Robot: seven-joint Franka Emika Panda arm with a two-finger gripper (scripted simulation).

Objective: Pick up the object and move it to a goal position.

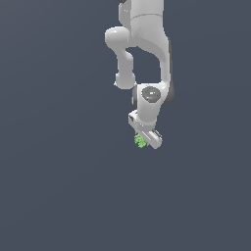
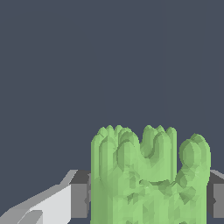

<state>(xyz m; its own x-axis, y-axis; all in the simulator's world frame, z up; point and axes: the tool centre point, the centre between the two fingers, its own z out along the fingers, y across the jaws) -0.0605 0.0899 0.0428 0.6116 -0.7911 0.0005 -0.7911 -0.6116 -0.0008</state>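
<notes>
While the green object (image 2: pixel 148 179) filled the wrist view between the two dark finger pads (image 2: pixel 79 200), the gripper (image 1: pixel 145 139) was clamped on it, so the pick looked done and the carry was in hand. The next move called for a steady transfer to the goal, which showed in neither view. Beyond the arm (image 1: pixel 144 39), plain grey ground (image 1: pixel 54 186) lay open on every side, with no edge or obstacle seen.

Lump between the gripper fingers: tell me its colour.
Bright green all over, no pattern; the lump shows best in the wrist view.
</notes>
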